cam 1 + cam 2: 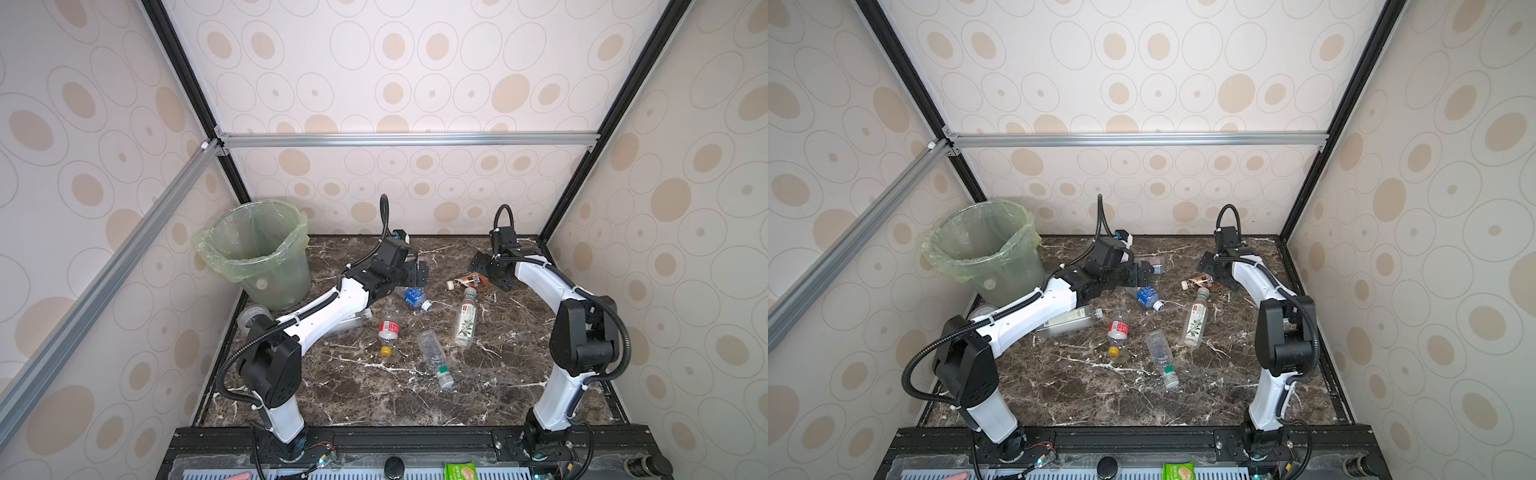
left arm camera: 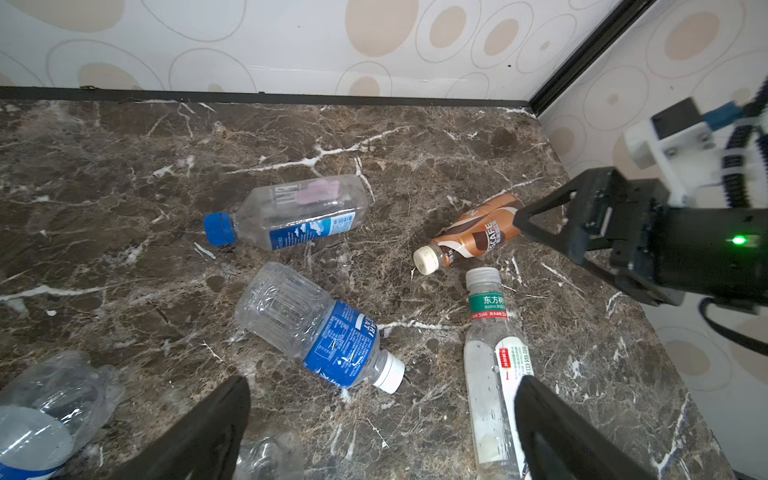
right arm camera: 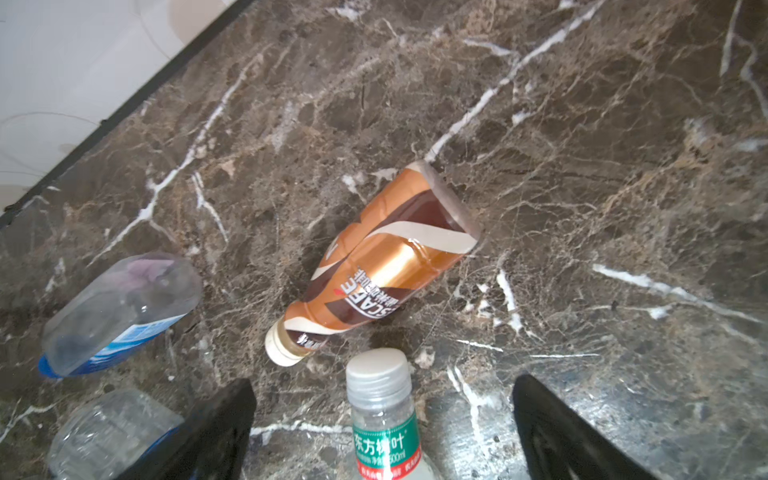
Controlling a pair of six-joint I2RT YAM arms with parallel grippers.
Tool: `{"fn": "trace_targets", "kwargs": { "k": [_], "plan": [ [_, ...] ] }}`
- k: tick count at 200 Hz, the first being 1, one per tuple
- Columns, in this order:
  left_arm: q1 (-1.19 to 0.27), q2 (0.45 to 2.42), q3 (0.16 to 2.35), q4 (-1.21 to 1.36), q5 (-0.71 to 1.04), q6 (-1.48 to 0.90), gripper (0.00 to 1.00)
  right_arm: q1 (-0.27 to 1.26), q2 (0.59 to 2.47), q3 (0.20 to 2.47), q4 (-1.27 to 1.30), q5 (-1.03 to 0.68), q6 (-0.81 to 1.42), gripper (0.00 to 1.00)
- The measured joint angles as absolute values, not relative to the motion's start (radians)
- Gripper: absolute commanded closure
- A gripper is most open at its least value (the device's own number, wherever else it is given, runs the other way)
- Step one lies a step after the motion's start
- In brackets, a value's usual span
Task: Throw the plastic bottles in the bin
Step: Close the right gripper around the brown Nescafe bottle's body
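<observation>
Lab test booth (aluminium frame [image 1: 407,139], wallpapered panels [image 1: 415,75])

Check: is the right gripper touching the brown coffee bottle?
Apart. In the right wrist view the brown coffee bottle lies beyond the open right gripper; bare marble tabletop shows between it and both fingertips.

A brown marbled tabletop [image 3: 602,145] was shown, edged by a pale wall [image 3: 62,54]. A brown coffee bottle [image 3: 374,266] with a cream cap was seen lying on its side. Two dark fingers [image 3: 216,432] were held wide apart, with the grey-capped neck of a green-labelled bottle [image 3: 380,428] framed between them. A blue-capped clear bottle [image 3: 120,307] and a second clear bottle [image 3: 108,432], partly hidden by one finger, were seen lying nearby.
</observation>
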State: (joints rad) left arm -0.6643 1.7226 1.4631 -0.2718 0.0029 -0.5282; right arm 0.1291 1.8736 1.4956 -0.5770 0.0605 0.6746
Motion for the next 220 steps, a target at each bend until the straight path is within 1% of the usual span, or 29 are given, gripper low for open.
{"fn": "trace_targets", "kwargs": {
  "k": [71, 111, 203, 220],
  "plan": [
    [-0.680, 1.732, 1.498, -0.274, 0.001, -0.515, 0.01, 0.115, 1.921, 1.492, -0.504, 0.052, 0.755, 0.00],
    [-0.683, 1.732, 1.495, -0.274, -0.002, -0.515, 0.01, 0.110, 1.991, 1.493, -0.473, 0.036, 0.781, 0.00],
    [-0.688, 1.699, 1.410, -0.243, -0.031, -0.515, 0.01, 0.096, 2.059, 1.505, -0.395, -0.002, 0.830, 0.00],
    [-0.688, 1.681, 1.399, -0.239, -0.036, -0.515, 0.01, 0.090, 2.077, 1.505, -0.384, -0.009, 0.837, 0.01]
  ]
}}
